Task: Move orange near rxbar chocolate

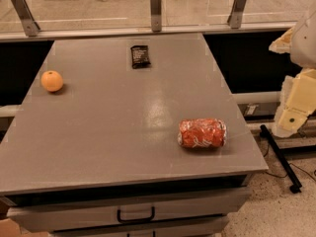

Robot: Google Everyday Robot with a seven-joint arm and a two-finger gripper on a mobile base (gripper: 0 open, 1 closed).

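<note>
The orange (52, 80) is a small round fruit on the grey table (123, 132), near its left edge. The rxbar chocolate (140, 56) is a flat dark wrapped bar lying at the back middle of the table, well apart from the orange. My gripper (292, 113) is on the cream-coloured arm at the right edge of the view. It is off the table, beyond the right side, far from both things, and holds nothing that I can see.
A larger orange-red shiny drink can lies near the table's front right. A rail with metal posts (156, 9) runs behind the table. Drawers with a black handle (136, 215) sit under the front edge. A black bar (280, 157) lies on the floor at right.
</note>
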